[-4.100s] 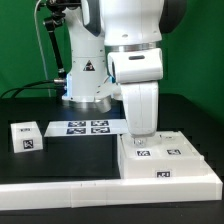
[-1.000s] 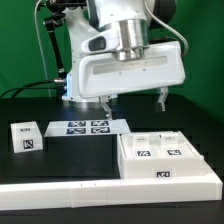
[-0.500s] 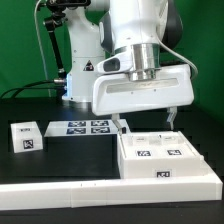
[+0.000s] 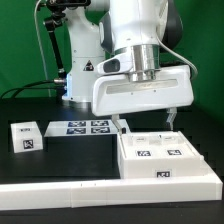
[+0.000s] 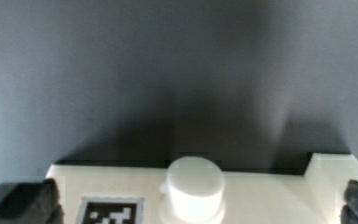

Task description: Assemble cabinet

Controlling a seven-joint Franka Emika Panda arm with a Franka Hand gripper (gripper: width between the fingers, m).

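On the black worktop (image 4: 30, 108) in front of my remote station, the white Panda arm (image 4: 135, 30) fills the upper frame, its wrist pointing straight down over the exterior view's right half. Its tool (image 4: 147, 124) is spread wide and grips nothing. One fingertip hangs by each end of the rear edge of the cabinet (image 4: 165, 160); I cannot tell whether either touches it.

The cabinet, a low white block, sits on the exterior view's right side of the worktop, towards the front. It shows two marker tags on top and one on its front face. A long white strip (image 4: 60, 190) runs across the foreground, in front of the cabinet.

The marker board (image 4: 85, 127) lies flat near the arm's base, just beside the cabinet. A small white block (image 4: 25, 136) bearing two tags stands well apart on the exterior view's left.

From the wrist view, the cabinet (image 5: 274, 195) lies between the two dark fingertips (image 5: 19, 205). A rounded white knob (image 5: 194, 185) rises from the cabinet, with a tag (image 5: 114, 212) just beside it.
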